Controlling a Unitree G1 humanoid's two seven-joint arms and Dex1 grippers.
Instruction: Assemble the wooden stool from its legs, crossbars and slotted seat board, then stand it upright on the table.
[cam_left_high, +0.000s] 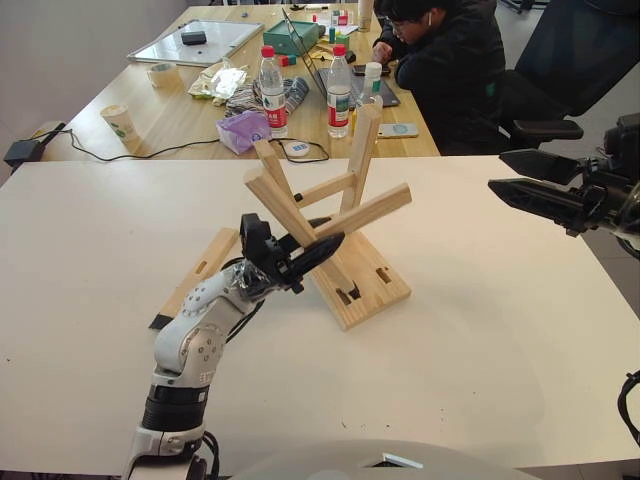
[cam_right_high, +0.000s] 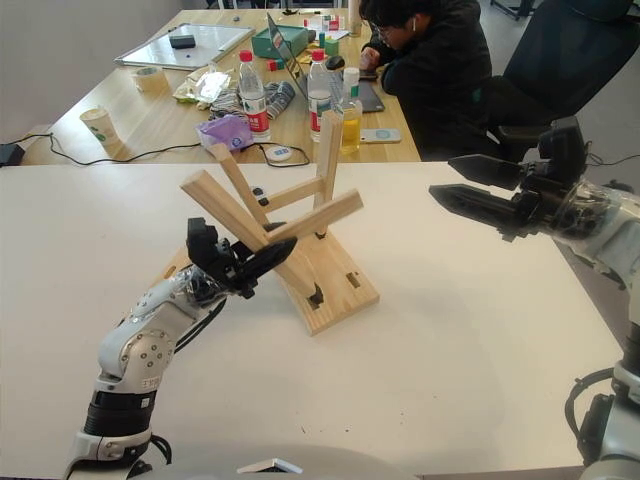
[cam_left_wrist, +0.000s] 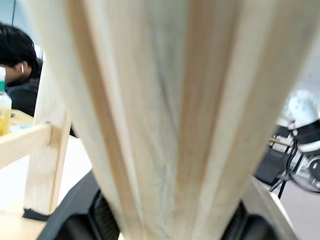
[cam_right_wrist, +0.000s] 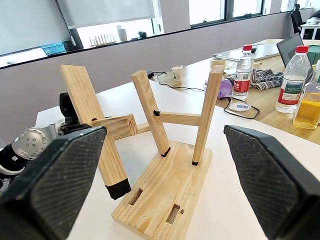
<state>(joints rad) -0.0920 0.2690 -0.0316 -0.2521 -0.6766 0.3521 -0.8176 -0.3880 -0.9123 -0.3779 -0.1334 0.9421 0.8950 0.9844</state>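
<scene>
**Left eye view.** The seat board (cam_left_high: 385, 282) lies flat near the middle of the table (cam_left_high: 480, 380) with its slots facing up, so the stool is evidently being built upside down on it. Two standing legs (cam_left_high: 362, 150) rise from the board's far side, joined by a rung (cam_left_high: 325, 188).

The left gripper (cam_left_high: 315, 250) is clenched around the held leg (cam_left_high: 268, 198) partway up its length. That leg leans back toward the table's far-left corner, with its lower end above the board's near side, beside an open slot. I take the tilt as a way of steering that end into its slot, but it is not yet seated. A side crossbar (cam_left_high: 365, 212) juts from the held leg toward the right edge, and its far end is free.

A loose leg (cam_left_high: 205, 262) lies flat just beside the board on its left, not yet fitted.

The right gripper (cam_left_high: 497, 170) hangs above the table's right edge with its fingers spread, holding nothing, apart from the stool.

**Right eye view.** This shows the same layout, with the left gripper clamped across the leaning leg.

**Left wrist view.** The held leg runs straight out between the dark pads (cam_left_wrist: 100, 220), and the wood touches both. One standing leg and the rung sit beyond it.

**Right wrist view.** Both pads (cam_right_wrist: 55, 175) stand wide apart. The whole assembly is framed between them but lies a short way off. From here the held leg's dark end hovers near the board's corner, next to two open slots.
</scene>
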